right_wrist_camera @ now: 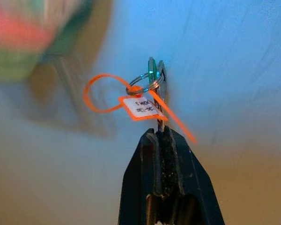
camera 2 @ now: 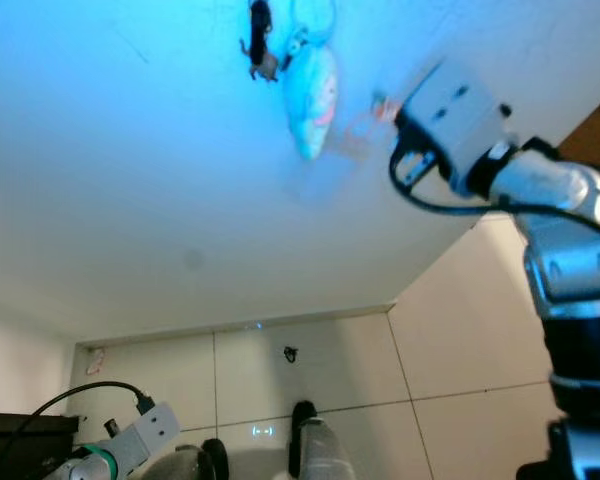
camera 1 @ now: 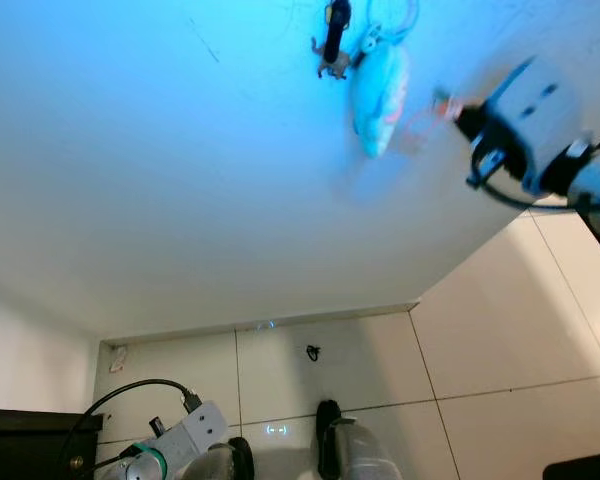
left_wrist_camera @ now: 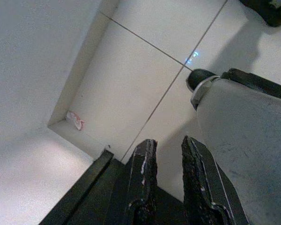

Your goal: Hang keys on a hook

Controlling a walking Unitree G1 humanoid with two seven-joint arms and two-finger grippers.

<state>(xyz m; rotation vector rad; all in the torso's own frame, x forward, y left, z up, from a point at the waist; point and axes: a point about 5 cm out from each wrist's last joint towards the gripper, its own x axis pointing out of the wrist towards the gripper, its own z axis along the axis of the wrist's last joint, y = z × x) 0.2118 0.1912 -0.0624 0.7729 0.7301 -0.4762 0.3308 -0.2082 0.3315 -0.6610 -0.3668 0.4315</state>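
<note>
Near field, head views: left gripper (left_wrist_camera: 168, 154) hangs low at approx. 7 o'clock, beside the robot's legs, over the tiled floor (camera 1: 480, 340). Left wrist view: its two black fingers (left_wrist_camera: 145, 173) stand a narrow gap apart, w/ nothing between them. A dark cabinet edge (camera 1: 30, 440) sits by it at the lower-left corner. A small dark item (camera 1: 312, 352) lies on a tile near the skirting, at approx. 6 o'clock.

Mid field: right arm is raised toward the wall (camera 1: 180, 180) at approx. 2 o'clock. Right gripper (right_wrist_camera: 159, 133) is clamped on the keys (right_wrist_camera: 154, 77). Right wrist view: fingers pressed together on the key blades; key heads, split ring and orange tag (right_wrist_camera: 139, 107) w/ orange loop project just beyond the fingertips, pointing at the wall. In the head views the keys show as a small orange/red blur at the gripper's tip, close to the wall; contact w/ the wall cannot be told.

Far field: at approx. 12 o'clock on the wall, a black hook (camera 1: 334, 30) carries a small dark trinket. Just beside it hangs a pale fish-shaped pouch (camera 1: 380, 90). Keys sit near the pouch, on its 3 o'clock side, apart from the hook.
</note>
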